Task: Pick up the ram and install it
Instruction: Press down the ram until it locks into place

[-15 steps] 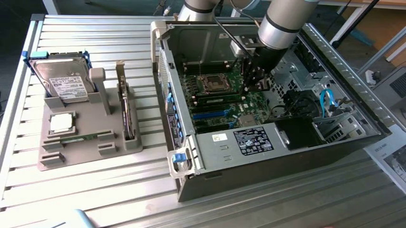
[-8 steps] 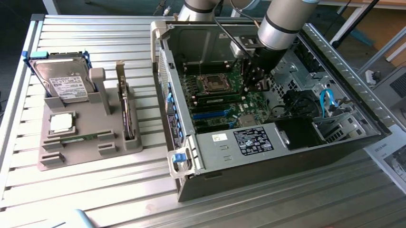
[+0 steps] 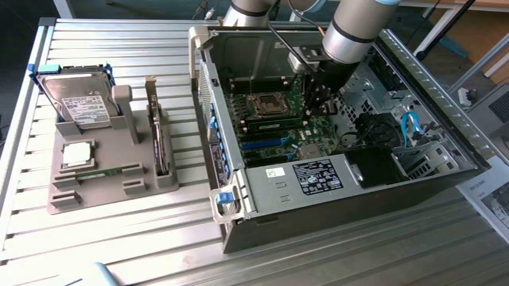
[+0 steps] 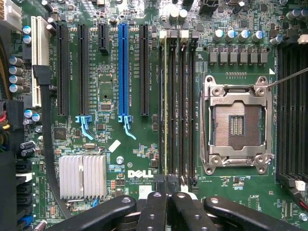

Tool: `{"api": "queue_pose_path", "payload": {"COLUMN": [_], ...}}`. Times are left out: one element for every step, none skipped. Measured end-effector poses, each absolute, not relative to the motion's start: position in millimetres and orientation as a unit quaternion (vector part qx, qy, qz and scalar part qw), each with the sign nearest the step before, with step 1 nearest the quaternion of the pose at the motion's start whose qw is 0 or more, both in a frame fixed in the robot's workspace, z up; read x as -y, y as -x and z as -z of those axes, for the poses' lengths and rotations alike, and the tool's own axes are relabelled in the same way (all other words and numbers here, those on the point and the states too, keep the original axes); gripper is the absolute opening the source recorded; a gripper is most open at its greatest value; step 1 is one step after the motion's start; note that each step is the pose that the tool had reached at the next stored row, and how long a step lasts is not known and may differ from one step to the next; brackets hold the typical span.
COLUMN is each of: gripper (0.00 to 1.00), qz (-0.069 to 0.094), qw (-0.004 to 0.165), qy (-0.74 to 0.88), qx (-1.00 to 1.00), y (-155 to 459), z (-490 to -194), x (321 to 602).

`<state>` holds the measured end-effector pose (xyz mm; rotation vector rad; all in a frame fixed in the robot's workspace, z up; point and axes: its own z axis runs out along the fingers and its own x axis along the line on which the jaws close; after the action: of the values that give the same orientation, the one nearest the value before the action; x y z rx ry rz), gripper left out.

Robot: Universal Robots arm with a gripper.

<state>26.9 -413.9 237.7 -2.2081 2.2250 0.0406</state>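
1 ram (image 4: 166, 106) stick stands edge-up in the memory slot (image 4: 171, 110) beside the empty CPU socket (image 4: 237, 124); your gripper (image 4: 167, 195) sits pinched closed right at its end, over the motherboard (image 4: 110, 86).

A grey holder tray (image 3: 104, 179) carries a hard drive (image 3: 78, 101) at its far edge. A silver processor chip (image 3: 76, 155) lies mid-tray. The open computer case (image 3: 334, 179) stands beside it.

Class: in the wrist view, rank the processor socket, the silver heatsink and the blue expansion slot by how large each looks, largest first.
1. Processor socket, the widest and tallest block.
2. Silver heatsink, clearly smaller in area.
3. Blue expansion slot, long but very narrow; its length rivals the socket's height, so it ranks last only by area.
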Motion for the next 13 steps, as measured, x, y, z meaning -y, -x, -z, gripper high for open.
{"api": "queue_pose_path", "payload": {"gripper": [0.10, 0.10, 0.10, 0.10, 0.10, 0.10, 0.10, 0.10, 0.10, 0.10, 0.10, 0.10, 0.10], "qz": [-0.013, -0.013, -0.013, -0.013, -0.013, -0.013, -0.013, -0.013, -0.012, -0.012, -0.012, -0.012, -0.012], "qw": [0.003, 0.003, 0.003, 0.003, 0.003, 0.003, 0.003, 0.003, 0.004, 0.004, 0.004, 0.004, 0.004], "qy": [0.704, 0.704, 0.704, 0.704, 0.704, 0.704, 0.704, 0.704, 0.704, 0.704, 0.704, 0.704, 0.704], "qx": [-0.710, -0.710, -0.710, -0.710, -0.710, -0.710, -0.710, -0.710, -0.710, -0.710, -0.710, -0.710, -0.710], "y": [-26.9, -26.9, -26.9, -26.8, -26.9, -26.9, -26.9, -26.8, -26.8, -26.8, -26.8, -26.7, -26.7], "z": [-237.7, -237.7, -237.7, -237.7, -237.7, -237.2, -236.3, -235.4, -234.2, -233.7, -233.1, -232.9, -232.9], "x": [413.3, 412.8, 412.7, 412.7, 412.7, 412.6, 412.6, 412.7, 412.7, 412.7, 412.7, 412.7, 412.7]}}
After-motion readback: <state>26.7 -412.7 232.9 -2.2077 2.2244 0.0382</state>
